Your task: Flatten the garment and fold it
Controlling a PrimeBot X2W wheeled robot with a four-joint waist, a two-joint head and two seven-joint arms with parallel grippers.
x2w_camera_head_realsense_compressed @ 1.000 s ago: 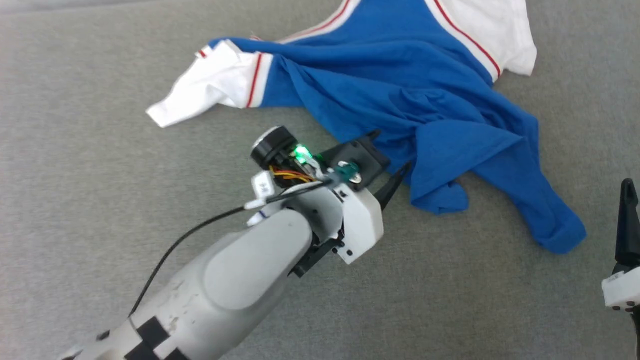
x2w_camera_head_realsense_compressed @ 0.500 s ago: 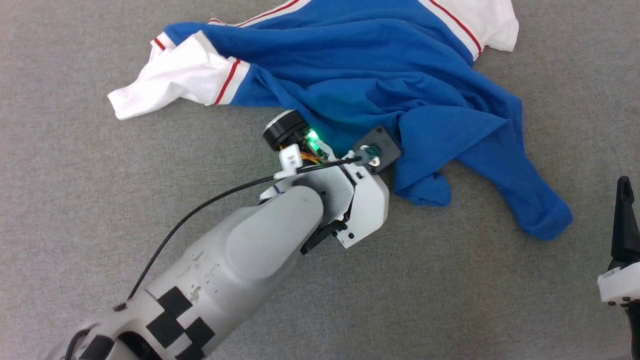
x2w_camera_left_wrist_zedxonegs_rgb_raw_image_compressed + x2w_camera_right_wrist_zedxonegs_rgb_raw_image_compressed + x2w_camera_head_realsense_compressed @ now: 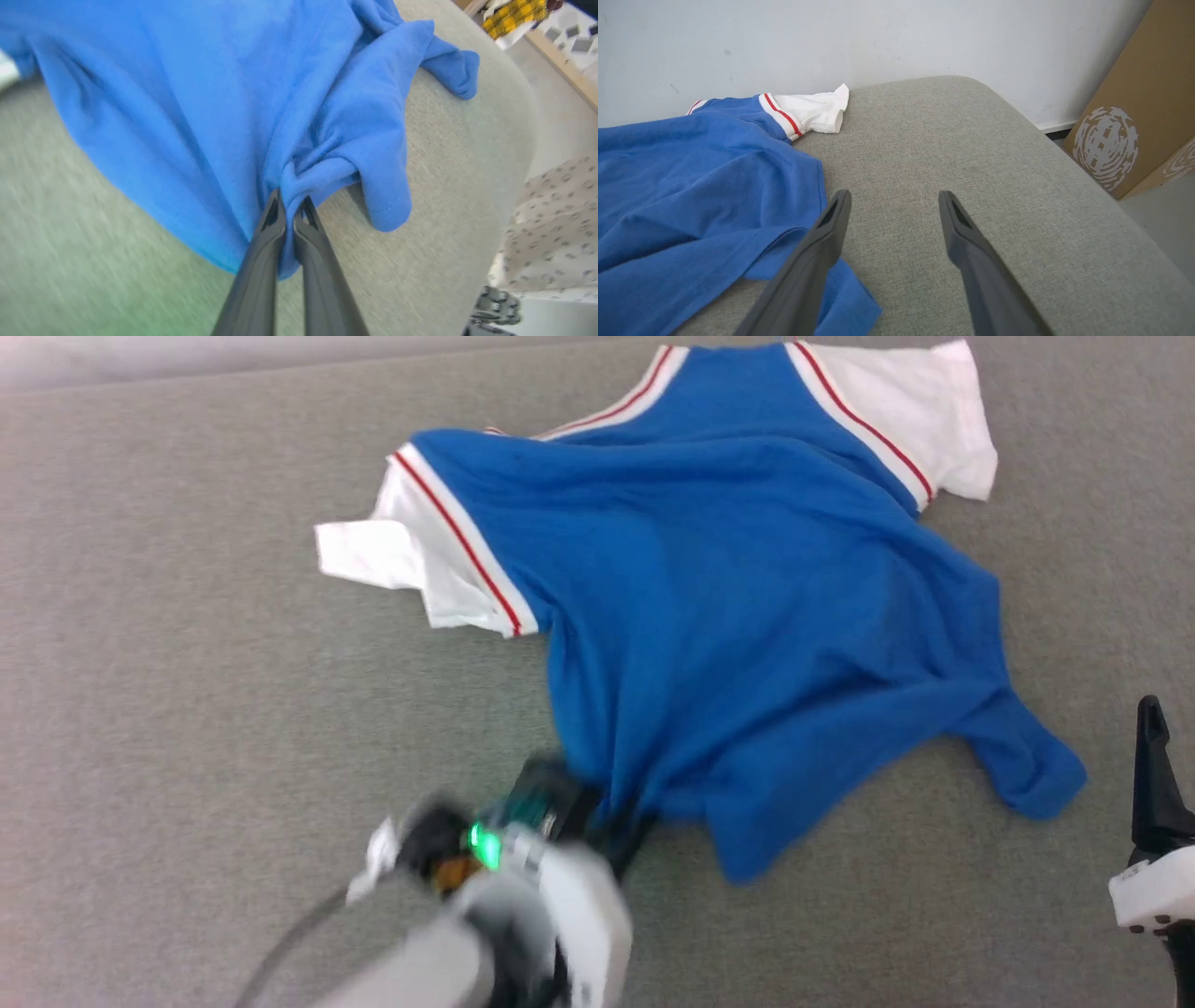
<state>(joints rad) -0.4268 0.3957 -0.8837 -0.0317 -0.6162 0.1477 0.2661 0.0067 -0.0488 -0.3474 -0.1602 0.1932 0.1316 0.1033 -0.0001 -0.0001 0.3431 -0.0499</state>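
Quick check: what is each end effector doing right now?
Left end effector: closed, pinching a bunched fold at the blue edge of the garment.
Right end effector: open, holding nothing.

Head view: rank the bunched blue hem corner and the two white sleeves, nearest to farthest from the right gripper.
From the right gripper, at the lower right:
1. The bunched blue hem corner of the garment, just to its left.
2. The right white sleeve, on the far side, upper right.
3. The left white sleeve, across the garment, upper left.
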